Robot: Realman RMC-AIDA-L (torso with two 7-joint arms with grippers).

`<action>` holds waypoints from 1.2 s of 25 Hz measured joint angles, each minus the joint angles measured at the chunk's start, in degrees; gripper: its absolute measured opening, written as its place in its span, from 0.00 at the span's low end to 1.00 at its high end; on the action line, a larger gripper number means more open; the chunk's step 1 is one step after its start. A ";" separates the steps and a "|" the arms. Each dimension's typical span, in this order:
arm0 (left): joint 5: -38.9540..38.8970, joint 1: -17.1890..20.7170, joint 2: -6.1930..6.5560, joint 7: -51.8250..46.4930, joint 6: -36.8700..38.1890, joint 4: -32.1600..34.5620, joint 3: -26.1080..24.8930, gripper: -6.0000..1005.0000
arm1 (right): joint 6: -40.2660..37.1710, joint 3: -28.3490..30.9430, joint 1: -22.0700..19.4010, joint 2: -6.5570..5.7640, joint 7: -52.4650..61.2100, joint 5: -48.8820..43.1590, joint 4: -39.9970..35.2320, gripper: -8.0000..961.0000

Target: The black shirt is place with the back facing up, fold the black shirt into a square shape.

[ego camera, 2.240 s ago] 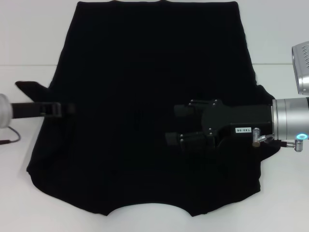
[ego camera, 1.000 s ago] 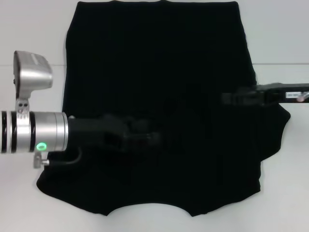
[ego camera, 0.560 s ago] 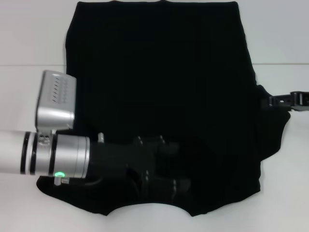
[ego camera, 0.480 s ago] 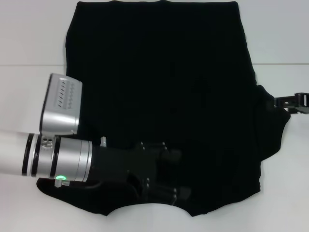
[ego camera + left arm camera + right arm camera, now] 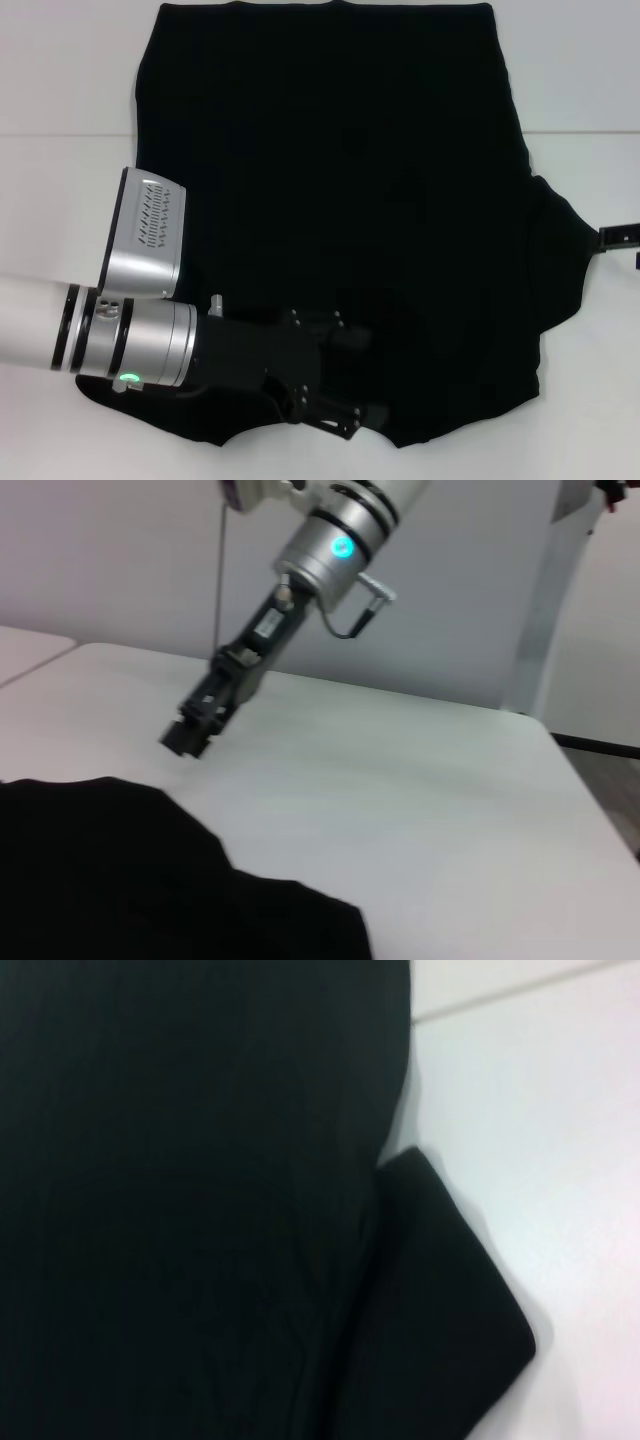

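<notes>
Across the white table [image 5: 60,80] — black shirt [image 5: 340,180], plain, flat; left gripper [image 5: 345,415] jaws apart — right's unclear.

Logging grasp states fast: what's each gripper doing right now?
Left gripper: over the black shirt near its collar edge.
Right gripper: beside the sleeve.

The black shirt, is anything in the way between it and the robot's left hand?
No. The left gripper is already right over the black shirt, near its closest edge, with nothing visible between them. The right gripper sits off to the side over the white table.
</notes>
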 joint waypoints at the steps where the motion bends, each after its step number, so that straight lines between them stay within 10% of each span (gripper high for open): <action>1: 0.00 0.01 0.00 -0.12 -0.57 0.00 -0.22 0.93 | -0.33 -0.11 0.01 -0.01 0.07 -0.27 0.22 0.85; 27: -0.24 0.29 0.60 -0.33 -1.85 0.04 -3.32 0.93 | 7.26 -1.53 3.69 2.90 -1.20 -1.10 6.60 0.82; 30: -0.16 0.30 0.96 -0.33 -1.43 0.12 -4.76 0.93 | 7.36 -2.14 3.75 2.94 -1.29 -1.10 6.82 0.70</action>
